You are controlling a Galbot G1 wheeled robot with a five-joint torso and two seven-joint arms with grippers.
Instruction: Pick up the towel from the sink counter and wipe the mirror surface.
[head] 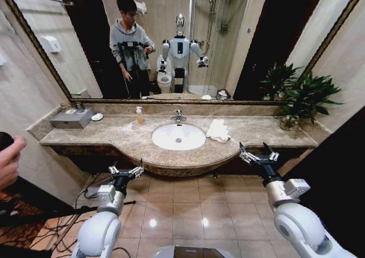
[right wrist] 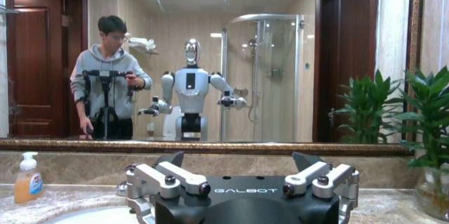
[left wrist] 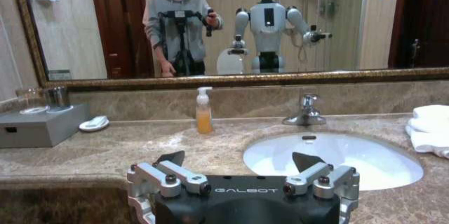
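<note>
Mirror (head: 188,41): runs full length of back wall above counter. Sink counter (head: 114,138): long axis left-right. Towel (head: 218,130): crumpled, just right of basin (head: 178,136), no clear axis. Our left gripper (head: 126,170) and right gripper (head: 258,154): fingers spread, at front edge, holding nothing.

The room was bright, with warm light coming from lamps on the ceiling. Two small white spots of glare shone on the glossy floor tiles (head: 177,212), between the left gripper (head: 126,170) and the right gripper (head: 258,153). Past them, the white basin (head: 178,137) gleamed. The dark doorway beyond the right gripper stayed black. The head view bent straight lines near its edges, so the mirror (head: 188,41) frame leaned. Both wrist views looked fairly sharp.
</note>
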